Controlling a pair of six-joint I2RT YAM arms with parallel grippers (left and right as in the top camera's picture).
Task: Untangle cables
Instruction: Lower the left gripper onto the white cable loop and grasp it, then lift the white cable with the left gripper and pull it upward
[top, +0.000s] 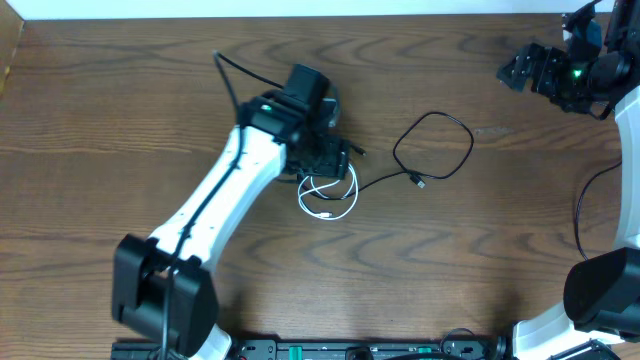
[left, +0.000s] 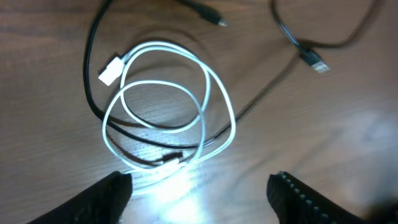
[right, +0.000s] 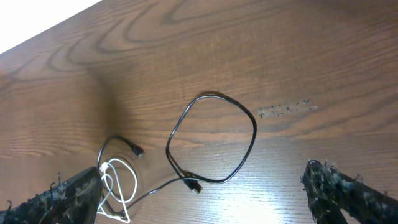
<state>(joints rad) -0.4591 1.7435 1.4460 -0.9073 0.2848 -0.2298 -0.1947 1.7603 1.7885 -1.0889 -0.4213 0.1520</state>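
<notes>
1. The white cord (top: 354, 190) lies in a loose double coil near the middle of the table (top: 120, 120). Its flat white plug (left: 111, 71) sits at the coil's upper left in the left wrist view.
2. The black cord (top: 471, 145) crosses that coil. One dark strand curves down the coil's left side and runs through the white loops (left: 203, 115). It then heads off to a wide open loop lying towards the right arm's side, where a small plug (top: 418, 180) rests on the wood.
3. The tangle therefore sits at one end of the black cord, whose long run points away from the coil. At each crossing it is hard to tell which strand lies on top.
4. The left gripper (left: 205, 202) hangs right over the white coil with its fingers spread and nothing between them. The coil lies just ahead of its fingertips (left: 106, 199).
5. The right gripper (right: 202, 199) is also spread wide and empty. It is held at the far corner, well apart from both cords.
6. The left arm is much the nearer, so the coil looks like its next grip. A pull away from the black loop (right: 254, 134) would probably separate the two cords.
</notes>
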